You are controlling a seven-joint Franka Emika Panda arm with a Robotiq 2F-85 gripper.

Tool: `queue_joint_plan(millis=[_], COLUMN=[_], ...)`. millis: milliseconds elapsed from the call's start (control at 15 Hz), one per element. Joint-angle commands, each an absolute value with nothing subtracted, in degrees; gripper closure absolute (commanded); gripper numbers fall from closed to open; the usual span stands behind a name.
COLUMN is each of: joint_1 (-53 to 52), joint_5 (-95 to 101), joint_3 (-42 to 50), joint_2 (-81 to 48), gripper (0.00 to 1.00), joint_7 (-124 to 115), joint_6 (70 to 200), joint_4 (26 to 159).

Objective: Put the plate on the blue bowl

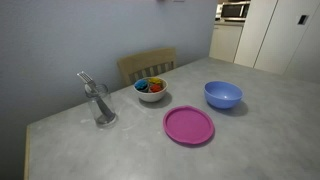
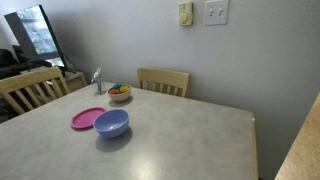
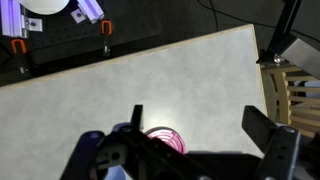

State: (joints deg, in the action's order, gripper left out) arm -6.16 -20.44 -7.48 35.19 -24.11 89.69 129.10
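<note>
So the plate [image 1: 189, 125] is lying flat on the grey surface [image 1: 270, 135], right side up, not stacked on anything. The blue bowl [image 1: 223, 95] stands upright just beside it. They're really close, but I honestly can't tell if the rims touch. Further back there's a small white bowl [image 1: 151, 89] with colourful bits in it, next to a clear glass jug [image 1: 97, 100], and a wooden chair [image 1: 147, 65] sits at the far edge. In the wrist view the claw [image 3: 193, 112] hangs over the surface with its fingers [image 3: 140, 125] spread wide apart and bare tabletop showing between them. A slice of the pink plate [image 3: 168, 137] peeks out from beside one finger.
</note>
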Motion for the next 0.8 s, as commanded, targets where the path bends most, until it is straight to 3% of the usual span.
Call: queue_joint_plan(millis=[0, 733], joint_1=[-4.6, -3.91], joint_5=[-21.0, -18.33], joint_3=[-8.56, -9.66], joint_2=[35.23, 33.87], gripper=[0.0, 0.0], joint_7=[-23.5, -23.06], joint_6=[89.24, 91.38], joint_4=[128.88, 129.35])
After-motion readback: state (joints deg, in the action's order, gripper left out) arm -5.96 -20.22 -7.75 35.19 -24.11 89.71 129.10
